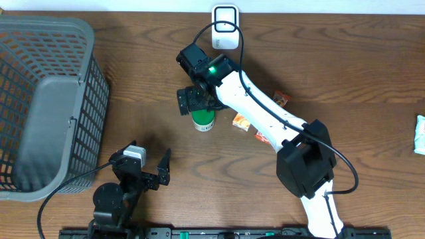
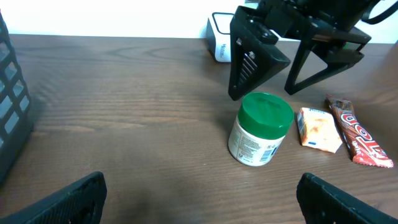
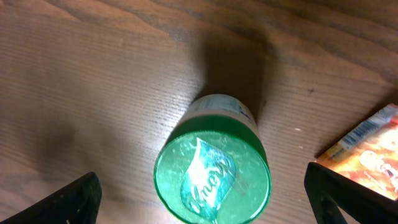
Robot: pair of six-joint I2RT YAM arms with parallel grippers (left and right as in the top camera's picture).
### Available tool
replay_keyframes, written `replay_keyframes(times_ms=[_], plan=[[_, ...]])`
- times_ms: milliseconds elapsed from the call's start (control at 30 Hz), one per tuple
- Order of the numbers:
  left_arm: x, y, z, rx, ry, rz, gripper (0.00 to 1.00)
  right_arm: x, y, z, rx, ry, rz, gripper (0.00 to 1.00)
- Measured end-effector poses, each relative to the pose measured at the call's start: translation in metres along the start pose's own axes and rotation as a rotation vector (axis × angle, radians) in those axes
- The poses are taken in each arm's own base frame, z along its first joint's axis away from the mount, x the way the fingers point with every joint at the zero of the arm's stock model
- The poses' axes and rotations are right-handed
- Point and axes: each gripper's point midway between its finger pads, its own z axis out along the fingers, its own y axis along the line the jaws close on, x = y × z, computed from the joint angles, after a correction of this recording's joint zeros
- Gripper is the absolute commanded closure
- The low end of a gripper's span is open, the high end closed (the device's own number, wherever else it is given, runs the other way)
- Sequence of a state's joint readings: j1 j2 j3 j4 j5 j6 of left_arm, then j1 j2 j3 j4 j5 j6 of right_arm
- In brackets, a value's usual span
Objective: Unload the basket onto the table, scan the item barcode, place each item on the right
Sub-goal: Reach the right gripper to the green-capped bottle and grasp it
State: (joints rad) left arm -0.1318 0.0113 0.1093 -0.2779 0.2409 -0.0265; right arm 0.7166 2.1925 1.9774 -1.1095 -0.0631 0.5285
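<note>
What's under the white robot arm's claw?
A jar with a green lid, standing on the table beneath the open right gripper. The lid hides what's inside, and from overhead the gripper covers part of the jar.

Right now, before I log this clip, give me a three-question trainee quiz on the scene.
1. True or false: the jar lies on its side.
2. Which hangs over the jar? A the left gripper, B the right gripper.
3. Fill in: the jar's lid is ____.
Key: 1 false, it stands upright. 2 B, jaws open. 3 green.
</note>
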Motion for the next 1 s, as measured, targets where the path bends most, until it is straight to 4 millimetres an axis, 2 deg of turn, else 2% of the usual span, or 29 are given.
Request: replay_keyframes(times_ms=[100,367,467,533,567,733,767,800,933,1000], plan=[[0.000,0.000,0.000,0.000,0.000,0.000,0.02,0.001,-0.001,0.007,0.007,0.011,0.005,0.01],[0.000,0.000,0.000,0.000,0.000,0.000,0.02,0.031,-0.017,0.065,0.091,0.172,0.016,0.01],[0.000,0.000,0.000,0.000,0.000,0.000,0.02,0.040,-0.017,0.077,0.110,0.208,0.026,0.09],[0.000,0.000,0.000,0.000,0.000,0.000,0.02,0.041,-0.016,0.077,0.110,0.208,0.037,0.14],[0.000,0.000,0.000,0.000,0.000,0.000,0.02,0.041,-0.016,0.077,0.112,0.207,0.049,0.22],[0.000,0.000,0.000,0.000,0.000,0.000,0.02,0.041,-0.016,0.077,0.121,0.201,0.096,0.34],[0.000,0.000,0.000,0.000,0.000,0.000,0.02,0.041,-0.017,0.077,0.124,0.199,0.104,0.40],[0.000,0.000,0.000,0.000,0.000,0.000,0.02,0.041,-0.017,0.077,0.125,0.198,0.108,0.42],[0.000,0.000,0.000,0.000,0.000,0.000,0.02,0.041,-0.019,0.075,0.136,0.205,0.118,0.42],[0.000,0.000,0.000,0.000,0.000,0.000,0.02,0.043,-0.022,0.074,0.143,0.216,0.123,0.34]])
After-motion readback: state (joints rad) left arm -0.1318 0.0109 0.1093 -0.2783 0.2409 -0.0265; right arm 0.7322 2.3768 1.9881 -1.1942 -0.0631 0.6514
